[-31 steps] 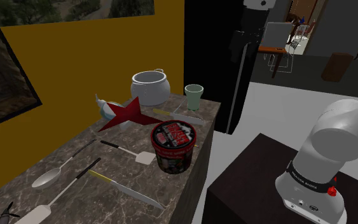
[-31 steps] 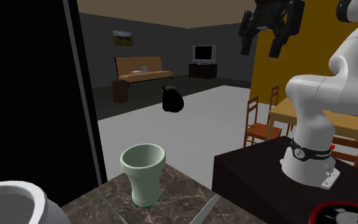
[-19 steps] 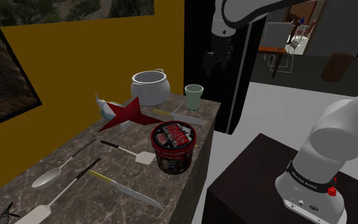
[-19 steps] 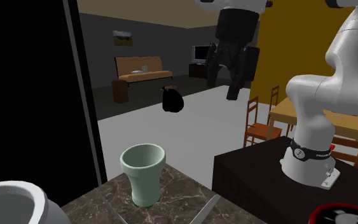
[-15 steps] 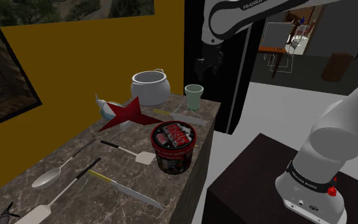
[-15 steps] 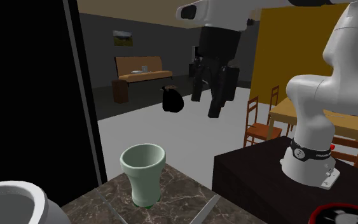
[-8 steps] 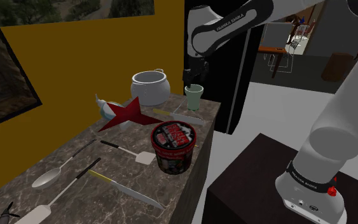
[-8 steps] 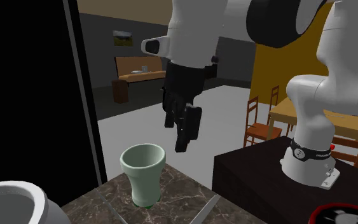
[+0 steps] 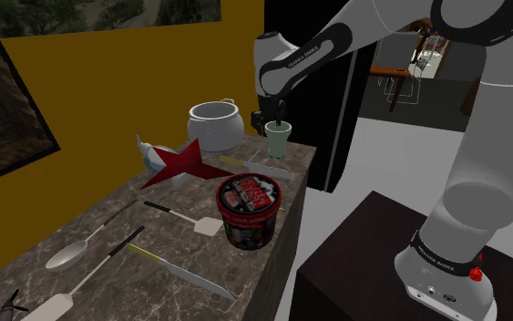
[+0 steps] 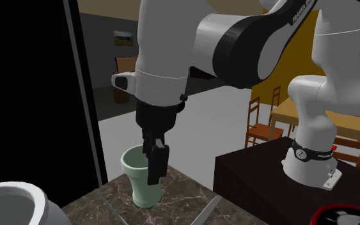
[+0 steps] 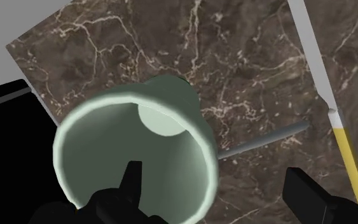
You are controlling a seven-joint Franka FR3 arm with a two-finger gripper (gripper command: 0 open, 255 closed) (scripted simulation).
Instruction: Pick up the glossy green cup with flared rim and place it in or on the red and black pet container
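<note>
A pale green cup (image 9: 278,142) with a flared rim stands upright at the far corner of the dark marble counter (image 9: 108,228). My gripper (image 9: 279,119) has come down onto it from above and is open. In the wrist view one finger (image 11: 133,181) reaches inside the cup (image 11: 165,118) and the other finger (image 11: 303,189) hangs outside, so the cup's wall lies between them, untouched. The second exterior view shows the gripper (image 10: 153,156) at the rim of the cup (image 10: 135,178). The red and black pet container (image 9: 248,210) stands mid-counter, nearer the stand.
A white pot (image 9: 215,123) sits just beyond the cup toward the shoulder view's left, with a red star (image 9: 178,161) beside it. A yellow-handled knife (image 11: 346,153) lies next to the cup. Spatulas, a spoon (image 9: 67,254) and another knife lie nearer. The counter's edge drops off beside the cup.
The arm has swung down from high above and over to the cup. The open fingers have dropped from above the rim to straddle the cup's wall. The cup has not moved.
</note>
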